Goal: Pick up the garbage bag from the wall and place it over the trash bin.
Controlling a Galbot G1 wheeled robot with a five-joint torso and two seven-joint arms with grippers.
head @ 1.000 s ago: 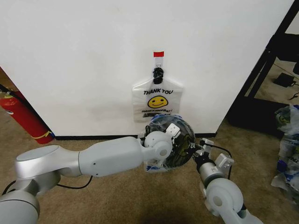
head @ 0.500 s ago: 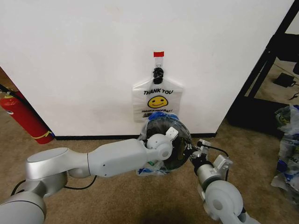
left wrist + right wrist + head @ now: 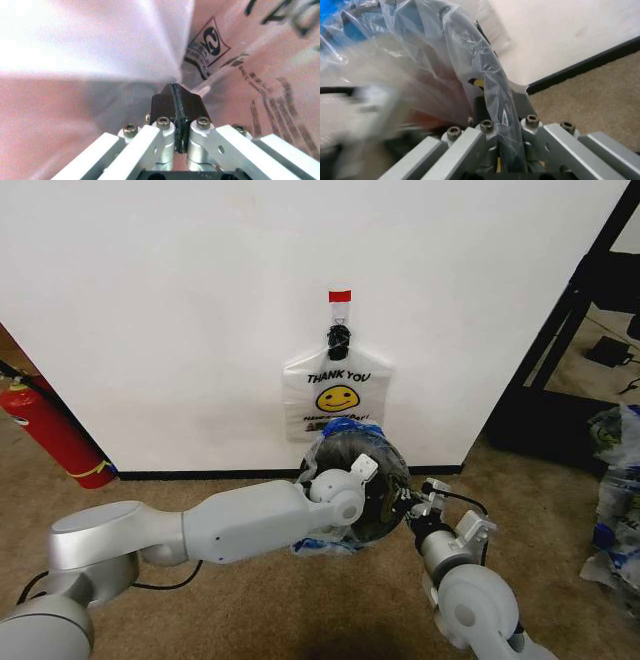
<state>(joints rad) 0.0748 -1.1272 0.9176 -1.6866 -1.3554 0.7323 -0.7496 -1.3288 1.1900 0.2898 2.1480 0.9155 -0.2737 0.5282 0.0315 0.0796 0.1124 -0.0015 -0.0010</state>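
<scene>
The wall point(image 3: 180, 300) stood behind the trash bin point(image 3: 372, 480), mouth tipped toward me, garbage bag point(image 3: 330, 540) draped over it, hanging toward six o'clock. The left gripper point(image 3: 176, 97), fingers pressed together, reached inside; the right gripper point(image 3: 500, 112), at three o'clock, pinched film against the rim, probably seating it

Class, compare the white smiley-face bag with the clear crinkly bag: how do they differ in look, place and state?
The opaque white "THANK YOU" smiley bag hangs flat from a black clip on the white wall; the see-through crinkly garbage bag, blue-patched, is draped over the round black trash bin. The smiley bag is untouched; the right gripper pinches the garbage bag. Both are thin plastic.
</scene>
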